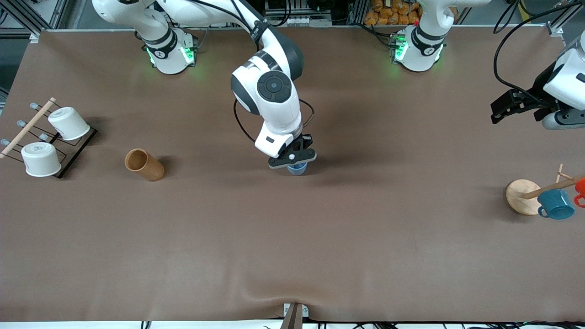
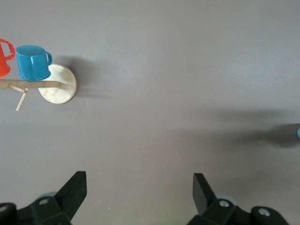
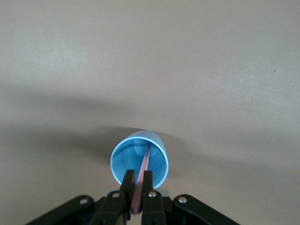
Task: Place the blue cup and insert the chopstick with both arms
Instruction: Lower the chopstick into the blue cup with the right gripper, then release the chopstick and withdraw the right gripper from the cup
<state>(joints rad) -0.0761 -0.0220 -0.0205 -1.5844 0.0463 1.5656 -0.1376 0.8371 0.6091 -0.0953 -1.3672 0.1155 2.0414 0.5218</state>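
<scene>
Right wrist view tells me most of what I need: the small light-blue handleless cup [image 3: 139, 161] stands upright on the brown counter [image 3: 150, 56], and the thin pinkish chopstick [image 3: 143, 169] already slants down into it, its lower end near the paler blue bottom. The right gripper [image 3: 138, 194] has its two black fingers close around the stick's upper part, but I read it as opening, just letting go of the chopstick. I judge the cup placement done and the insertion nearly done; what is left is to finish releasing the stick and lift clear.

From the front camera, the right arm reaches from its base in the upper left of the frame down to the middle, wrist pointed straight at the counter, with the right gripper [image 1: 293, 159] directly over the cup [image 1: 297, 169], only a sliver of blue showing under it.

At the right edge of that frame the left gripper [image 1: 502, 109] hangs in the air, waiting. Its wrist view shows both fingers spread wide with nothing between them, over bare counter. Below it in the frame sit a round wooden stand [image 1: 522, 195] with a teal handled mug [image 1: 556, 204] and a red mug [image 1: 580, 188], none of them part of my job.
</scene>
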